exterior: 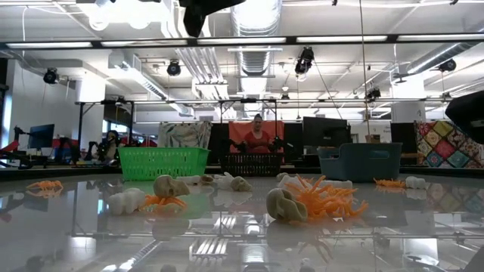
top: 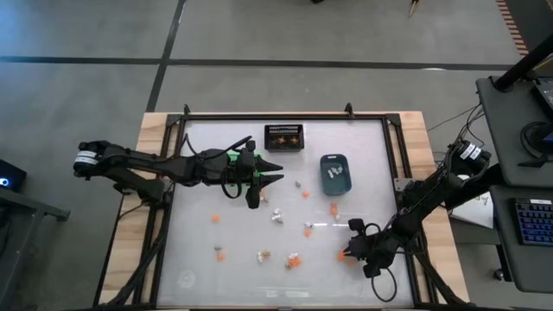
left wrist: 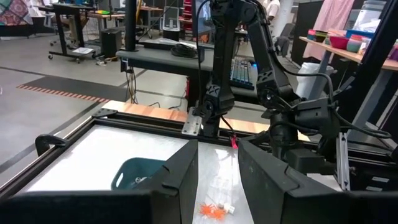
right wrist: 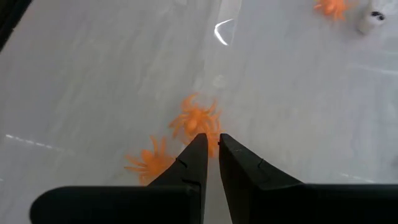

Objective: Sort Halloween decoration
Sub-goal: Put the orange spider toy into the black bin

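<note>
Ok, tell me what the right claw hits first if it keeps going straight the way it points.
Likely the orange spider trinket just beyond the right claw; the nearly shut fingers aim at it, though the gap between them is unclear.

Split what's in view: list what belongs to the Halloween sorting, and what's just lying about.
Job: orange spiders, pale skull trinkets, black mesh bin, blue-grey bin, green bin, right pincer shut just by a spider.
Lying about: keyboard, cables.

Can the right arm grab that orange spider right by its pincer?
Probably yes. The right pincer is already down at the orange spider on the bare table, nothing between them, though its fingers are nearly shut.
</note>
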Robot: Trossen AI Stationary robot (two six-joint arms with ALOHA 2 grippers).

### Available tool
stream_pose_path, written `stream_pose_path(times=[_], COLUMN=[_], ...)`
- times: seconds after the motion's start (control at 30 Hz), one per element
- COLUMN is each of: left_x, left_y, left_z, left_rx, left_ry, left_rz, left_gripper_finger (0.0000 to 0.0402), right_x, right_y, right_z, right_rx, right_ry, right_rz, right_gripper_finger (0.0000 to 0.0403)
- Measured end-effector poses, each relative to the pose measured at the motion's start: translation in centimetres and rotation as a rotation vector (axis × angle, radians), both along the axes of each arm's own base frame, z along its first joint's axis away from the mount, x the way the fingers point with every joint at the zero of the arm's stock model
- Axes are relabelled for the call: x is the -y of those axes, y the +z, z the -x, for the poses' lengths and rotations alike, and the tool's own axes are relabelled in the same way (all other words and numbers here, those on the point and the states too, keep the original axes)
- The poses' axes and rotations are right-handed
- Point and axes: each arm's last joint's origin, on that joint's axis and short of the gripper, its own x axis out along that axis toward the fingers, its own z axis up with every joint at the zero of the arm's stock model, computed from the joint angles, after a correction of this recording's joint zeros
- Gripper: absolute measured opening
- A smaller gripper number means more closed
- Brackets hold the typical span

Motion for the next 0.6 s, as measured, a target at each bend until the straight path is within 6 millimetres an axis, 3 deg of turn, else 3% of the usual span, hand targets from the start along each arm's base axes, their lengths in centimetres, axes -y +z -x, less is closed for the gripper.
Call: stream_pose_path(times=[0.6], left_x=[0.0], left_y=[0.0], left_z=[0.0], left_rx=[0.0], left_ry=[0.0], left_rz=[0.0], left_gripper_finger=[0.0098], right_x=[0.58], right_y=[-0.04], right_z=[-0.08], right_rx=[0.076], right_ry=[-0.097], right_rz=[0.077], right_gripper_finger=[0.0031])
